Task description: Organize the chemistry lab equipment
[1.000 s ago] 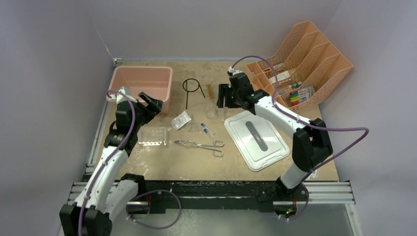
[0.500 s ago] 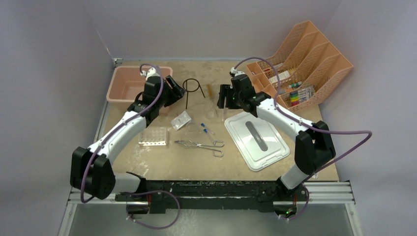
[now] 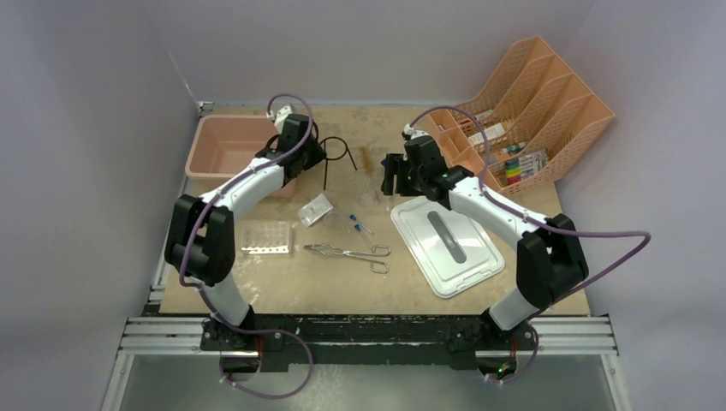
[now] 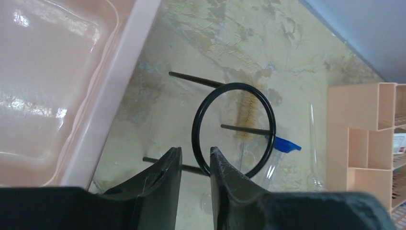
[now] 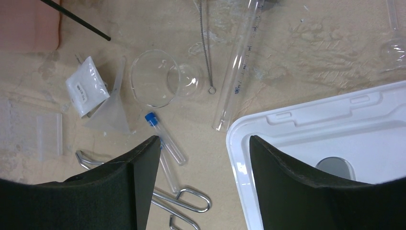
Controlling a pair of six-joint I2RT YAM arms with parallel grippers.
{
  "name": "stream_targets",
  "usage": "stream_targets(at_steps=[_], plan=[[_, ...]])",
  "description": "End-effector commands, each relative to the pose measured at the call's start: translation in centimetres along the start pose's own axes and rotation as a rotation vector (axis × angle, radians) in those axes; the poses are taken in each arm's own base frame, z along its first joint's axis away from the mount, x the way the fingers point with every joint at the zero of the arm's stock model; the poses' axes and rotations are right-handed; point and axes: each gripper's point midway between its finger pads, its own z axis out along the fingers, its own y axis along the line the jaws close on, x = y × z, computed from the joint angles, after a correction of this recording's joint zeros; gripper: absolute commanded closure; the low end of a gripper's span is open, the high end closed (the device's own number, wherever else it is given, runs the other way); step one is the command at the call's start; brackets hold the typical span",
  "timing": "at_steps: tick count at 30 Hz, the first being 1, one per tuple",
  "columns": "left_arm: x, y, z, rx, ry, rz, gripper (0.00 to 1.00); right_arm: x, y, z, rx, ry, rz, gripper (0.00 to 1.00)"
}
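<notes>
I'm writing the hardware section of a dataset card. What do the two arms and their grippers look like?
The left arm and right arm are alike: white links between bulky black joints, each trailing a looping purple cable. The left gripper and right gripper each have two matte black, tapering fingers. No markings are visible.

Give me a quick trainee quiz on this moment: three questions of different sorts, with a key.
1. True or false: the right claw is open and holds nothing.
2. In the left wrist view, part of which item shows between the left claw's fingers? A black ring stand, B brush, C bag.
3. What colour are the caps on the vials?
Key: 1 true; 2 A; 3 blue.
</notes>
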Motion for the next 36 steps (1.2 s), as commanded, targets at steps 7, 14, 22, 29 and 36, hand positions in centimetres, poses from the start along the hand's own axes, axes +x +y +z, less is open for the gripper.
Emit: stream_targets(at_steps=[7, 14, 22, 29, 36], plan=[[-0.4, -1.9, 3.2, 0.001, 0.030, 0.094, 0.87, -2.0, -0.3, -1.5, 0.016, -0.092, -0.048, 0.29], [-3.6, -4.6, 1.8, 0.066, -0.041, 0.123, 1.00, -2.4, -0.7, -2.0, 0.038, -0.115, -0.058, 0.29], [-10.2, -10.7, -4.2, 0.294, -0.161, 0.122, 1.00, -2.9, -0.5, -2.3, 0.033, -0.133, -0.060, 0.29], [-17.0, -9.9, -9.7, 0.370, -0.279, 0.017, 1.00, -3.4, -0.4, -2.5, 0.031, -0.145, -0.052, 0.29], [-22.0, -4.0, -15.4, 0.240, -0.400, 0.068, 1.00, -3.4, -0.4, -2.5, 0.043, -0.130, -0.058, 0.29]])
